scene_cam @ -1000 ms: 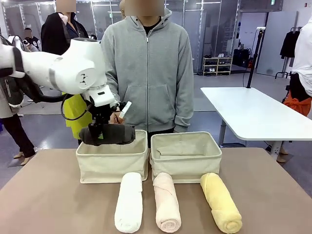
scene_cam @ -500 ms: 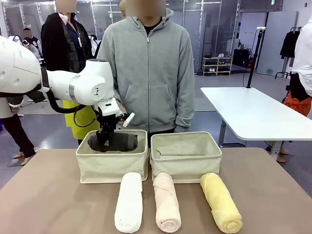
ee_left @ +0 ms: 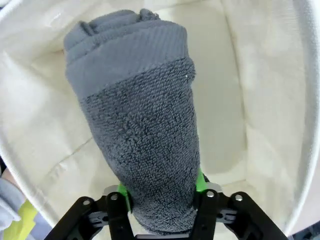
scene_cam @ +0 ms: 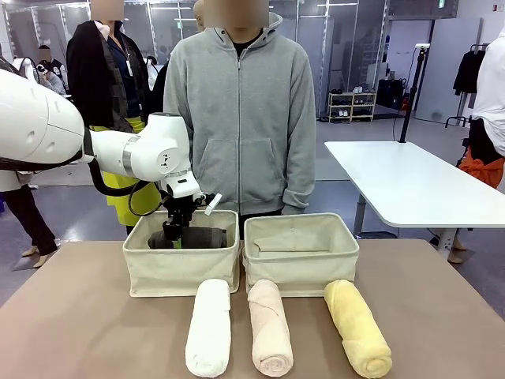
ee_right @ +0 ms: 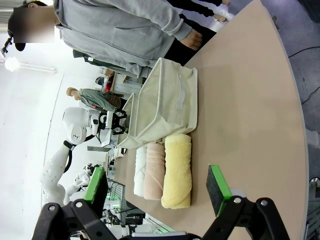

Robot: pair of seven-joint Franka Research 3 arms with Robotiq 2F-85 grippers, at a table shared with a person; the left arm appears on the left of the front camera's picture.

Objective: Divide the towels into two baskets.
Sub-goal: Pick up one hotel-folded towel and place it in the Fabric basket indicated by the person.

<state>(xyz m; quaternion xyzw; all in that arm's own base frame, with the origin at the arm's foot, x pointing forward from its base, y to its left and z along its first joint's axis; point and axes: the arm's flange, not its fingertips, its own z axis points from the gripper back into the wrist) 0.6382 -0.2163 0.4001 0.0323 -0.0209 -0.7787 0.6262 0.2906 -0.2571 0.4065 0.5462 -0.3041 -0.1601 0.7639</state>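
My left gripper (scene_cam: 175, 234) reaches down inside the left basket (scene_cam: 181, 268) and is shut on the dark grey towel (scene_cam: 203, 237). In the left wrist view the green pads (ee_left: 200, 181) press both sides of the grey roll (ee_left: 135, 115), which lies low between the cream fabric walls (ee_left: 270, 100). The right basket (scene_cam: 300, 264) stands beside it. In front of the baskets lie the white towel (scene_cam: 209, 328), the pale pink towel (scene_cam: 270, 328) and the yellow towel (scene_cam: 359, 328). My right gripper (ee_right: 156, 192) hangs open well above the table, holding nothing, with the yellow towel (ee_right: 177, 172) far below it.
A person in a grey hoodie (scene_cam: 241, 118) stands right behind the baskets at the table's far edge. A white table (scene_cam: 410, 185) stands off to the right. Bare tabletop (scene_cam: 71, 316) lies to the left and right of the towels.
My left gripper has carried the dark grey towel from above the left basket's rim down into the basket. The three towels in front have not moved.
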